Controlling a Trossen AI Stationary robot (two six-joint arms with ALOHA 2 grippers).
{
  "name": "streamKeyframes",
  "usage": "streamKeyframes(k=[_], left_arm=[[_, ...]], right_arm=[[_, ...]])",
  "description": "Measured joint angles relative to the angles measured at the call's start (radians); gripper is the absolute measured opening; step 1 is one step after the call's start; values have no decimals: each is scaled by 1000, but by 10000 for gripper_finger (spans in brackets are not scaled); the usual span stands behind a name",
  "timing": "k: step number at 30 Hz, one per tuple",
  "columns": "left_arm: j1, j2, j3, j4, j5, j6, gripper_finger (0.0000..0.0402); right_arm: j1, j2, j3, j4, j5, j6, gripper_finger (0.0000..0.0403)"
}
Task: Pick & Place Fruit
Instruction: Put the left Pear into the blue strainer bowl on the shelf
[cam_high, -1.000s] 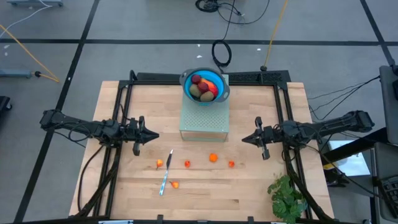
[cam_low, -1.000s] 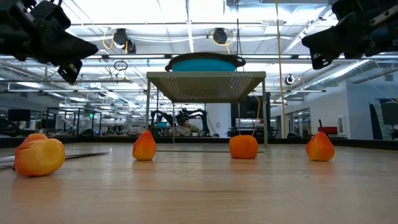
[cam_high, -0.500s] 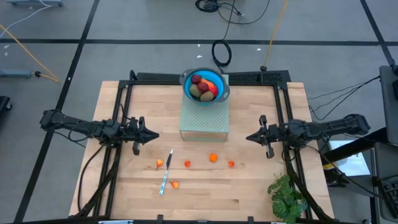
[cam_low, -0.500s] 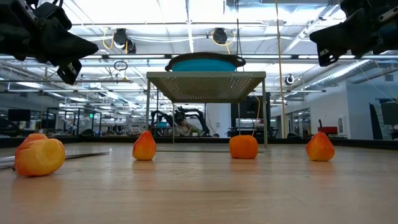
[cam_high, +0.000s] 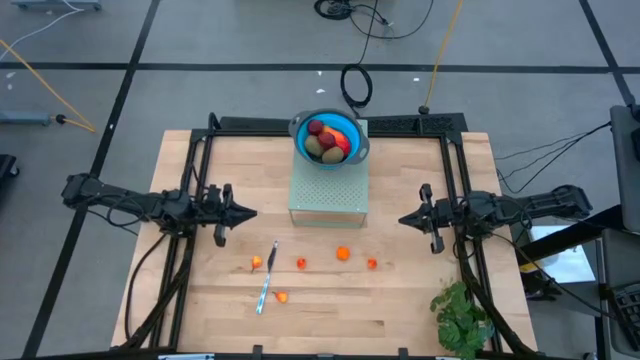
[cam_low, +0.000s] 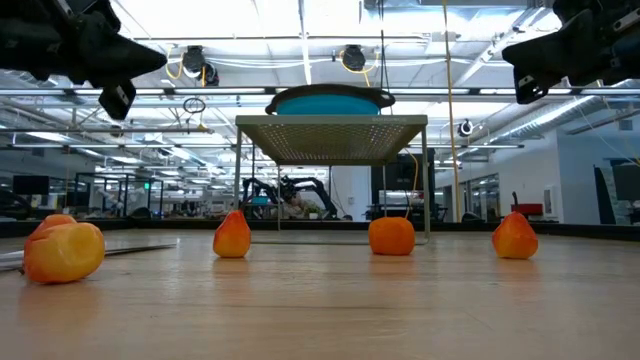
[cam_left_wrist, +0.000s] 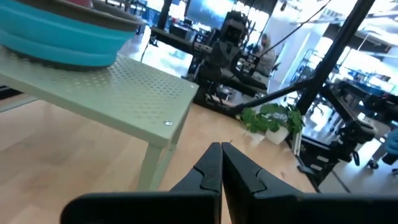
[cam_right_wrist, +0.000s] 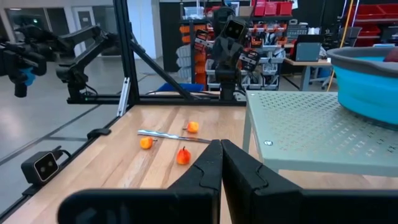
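Note:
A blue bowl (cam_high: 330, 137) on a pale green perforated stand (cam_high: 328, 190) holds fruit (cam_high: 326, 140): maroon balls, two olive-brown ovals and a red-orange oblong. Several tiny orange pieces (cam_high: 343, 253) lie on the wooden table in front of the stand, also seen in the low view (cam_low: 391, 236) and the right wrist view (cam_right_wrist: 183, 155). My left gripper (cam_high: 250, 214) (cam_left_wrist: 221, 148) hangs shut and empty, left of the stand, pointing level at it. Right of the stand, my right gripper (cam_high: 402, 220) (cam_right_wrist: 217, 144) is also shut, empty and level.
A slim silver knife (cam_high: 266, 278) lies among the left orange pieces. A green leafy plant (cam_high: 460, 318) stands at the near right corner. A black frame (cam_high: 330, 123) runs along the table's far and side edges. Bare wood lies near the front edge.
My right gripper has drawn back a little toward the table's right edge, away from the stand, still shut and level. The fruit, knife and bowl have not moved.

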Motion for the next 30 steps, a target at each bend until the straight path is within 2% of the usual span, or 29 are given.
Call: streamKeyframes(k=[6,12,21,30], left_arm=[[0,133,134,-80,24,-3,2],[-1,287,305,-266,74,-92,2],[-1,516,520,-491,172,-364,2],[-8,691,616,-609,278,-690,3]], right_arm=[[0,0,0,0,1,0,0],[0,0,0,0,1,0,0],[0,0,0,0,1,0,0],[0,0,0,0,1,0,0]])
